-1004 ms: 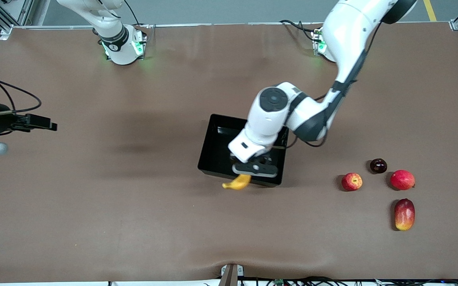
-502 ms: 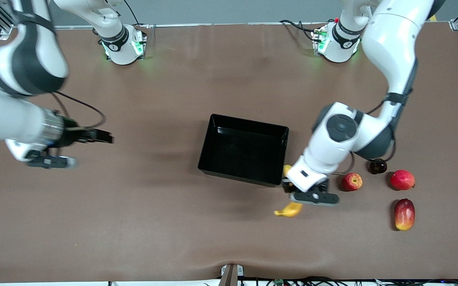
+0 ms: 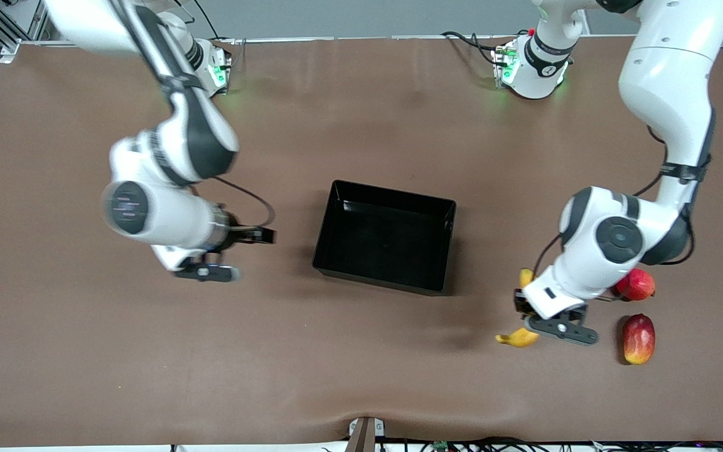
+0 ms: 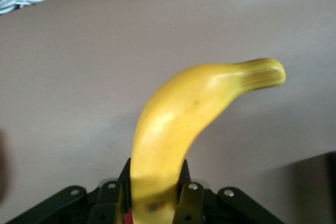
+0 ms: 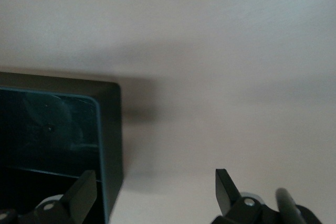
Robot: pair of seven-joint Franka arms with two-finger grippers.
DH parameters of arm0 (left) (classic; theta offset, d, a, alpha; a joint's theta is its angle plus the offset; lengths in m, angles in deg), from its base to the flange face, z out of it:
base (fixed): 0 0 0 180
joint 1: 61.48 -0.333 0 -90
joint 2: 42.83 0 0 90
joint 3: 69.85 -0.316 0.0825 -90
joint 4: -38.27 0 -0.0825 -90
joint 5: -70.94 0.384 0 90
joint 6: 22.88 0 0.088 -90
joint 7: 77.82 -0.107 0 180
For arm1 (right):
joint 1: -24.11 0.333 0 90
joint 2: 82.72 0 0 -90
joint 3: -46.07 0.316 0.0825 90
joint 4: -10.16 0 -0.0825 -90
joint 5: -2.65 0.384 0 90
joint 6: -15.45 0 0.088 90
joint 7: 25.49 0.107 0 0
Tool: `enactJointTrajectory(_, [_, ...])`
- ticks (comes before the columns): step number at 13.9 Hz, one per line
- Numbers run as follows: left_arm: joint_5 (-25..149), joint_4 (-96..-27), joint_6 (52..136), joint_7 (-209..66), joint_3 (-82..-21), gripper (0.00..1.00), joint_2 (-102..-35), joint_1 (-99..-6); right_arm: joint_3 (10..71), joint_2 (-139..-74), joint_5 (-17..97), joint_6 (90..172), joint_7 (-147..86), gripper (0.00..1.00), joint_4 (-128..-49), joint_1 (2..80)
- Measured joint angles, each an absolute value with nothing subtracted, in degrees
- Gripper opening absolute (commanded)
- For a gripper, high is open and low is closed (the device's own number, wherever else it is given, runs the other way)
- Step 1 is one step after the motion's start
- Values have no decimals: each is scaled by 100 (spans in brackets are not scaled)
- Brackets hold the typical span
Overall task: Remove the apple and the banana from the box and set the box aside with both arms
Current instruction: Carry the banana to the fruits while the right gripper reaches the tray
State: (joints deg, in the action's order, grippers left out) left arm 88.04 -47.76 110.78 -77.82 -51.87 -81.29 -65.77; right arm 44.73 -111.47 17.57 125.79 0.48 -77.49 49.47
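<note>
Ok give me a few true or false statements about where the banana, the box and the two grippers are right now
1. The left gripper is shut on the banana. True.
2. The banana lies inside the box. False: it is held in the air over bare table, toward the left arm's end.
3. The right gripper is open and holds nothing. True.
4. The box has a mango in it. False: the box is empty; the mango lies on the table.

The curved yellow banana (image 4: 181, 129) hangs clamped above the desk (image 3: 361, 364) — the glossy black box (image 3: 336, 216) sits empty mid-desk.
</note>
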Motion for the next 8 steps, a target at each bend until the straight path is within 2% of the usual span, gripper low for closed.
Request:
enactJointTrajectory(2, [8856, -4777, 11083, -8393, -5227, 0, -8237, -6836, 4470, -11442, 1757, 12972, 529, 100, -7749, 5342])
enactJointTrajectory(3, [8929, -4775, 11090, -8614, -5251, 0, -8300, -6935, 4469, -11565, 1756, 13126, 699, 94, -7748, 5484])
enactJointTrajectory(4, [9005, -4771, 11095, -8782, -5307, 0, -8362, -6994, 4466, -11677, 1756, 13211, 796, 74, -7749, 5592])
enactJointTrajectory(8, [9202, -4745, 11160, -8924, -5504, 0, -8666, -7022, 4464, -12057, 1756, 13446, 936, 9, -7749, 5864])
